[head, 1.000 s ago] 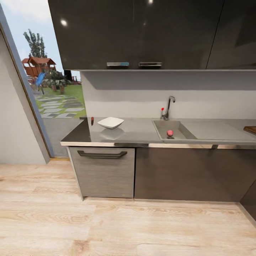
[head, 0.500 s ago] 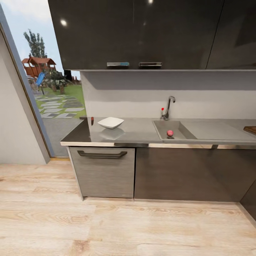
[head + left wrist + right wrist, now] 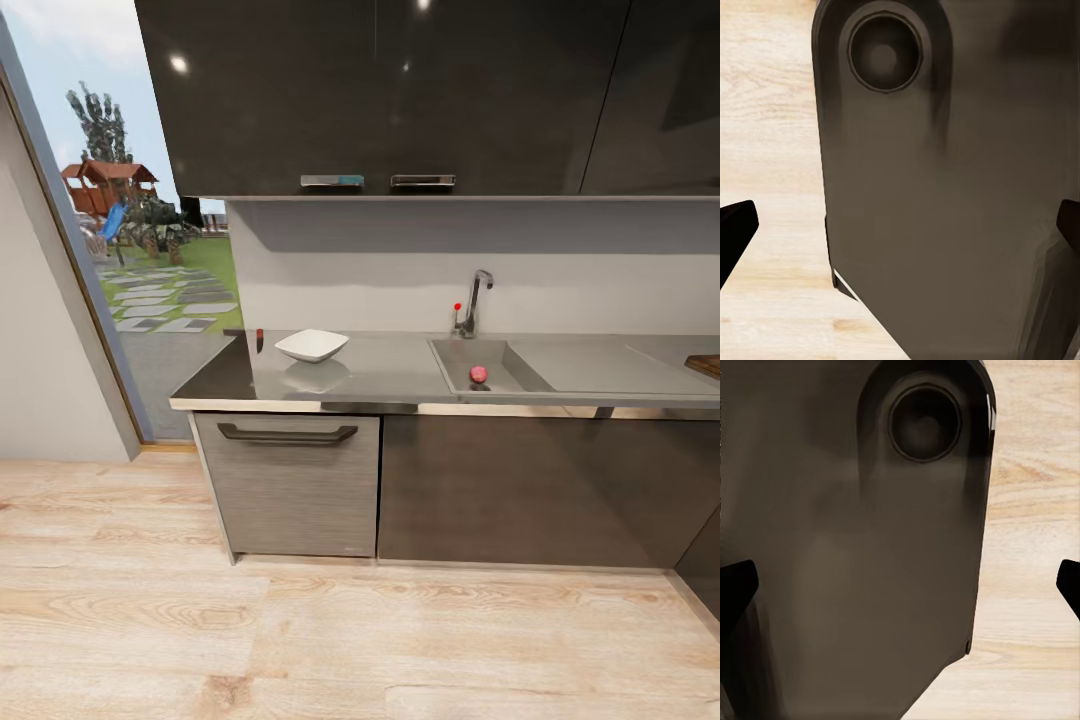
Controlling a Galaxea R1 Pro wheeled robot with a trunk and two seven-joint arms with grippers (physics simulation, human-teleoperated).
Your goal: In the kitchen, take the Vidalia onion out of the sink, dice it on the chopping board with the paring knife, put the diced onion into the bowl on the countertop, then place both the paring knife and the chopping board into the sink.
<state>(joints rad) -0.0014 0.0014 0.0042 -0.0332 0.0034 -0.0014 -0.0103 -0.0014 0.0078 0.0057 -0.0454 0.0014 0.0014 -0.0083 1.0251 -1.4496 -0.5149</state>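
**Standing off from the bench, onion waiting in the sink**

The step in hand looks like the approach: roll in square to the sink (image 3: 490, 365), stopping close enough to reach down into the basin. The onion (image 3: 479, 374) is a small, round, reddish ball by the drain, at about 3 o'clock from the white bowl (image 3: 312, 345). The knife (image 3: 259, 340) lies at the bowl's 9 o'clock; the board (image 3: 706, 364) peeks in at far right. Each wrist view shows dark fingertips wide apart, holding nothing: left claw (image 3: 900, 225), right claw (image 3: 900, 585).

Open wooden floor (image 3: 350, 640) before us, desk (image 3: 400, 375) top reachable beneath overhanging upper cabinets (image 3: 400, 95), tap (image 3: 472, 300) guarding sink (image 3: 490, 365) rear, bowl (image 3: 312, 345) seemingly leaving bare surface around.
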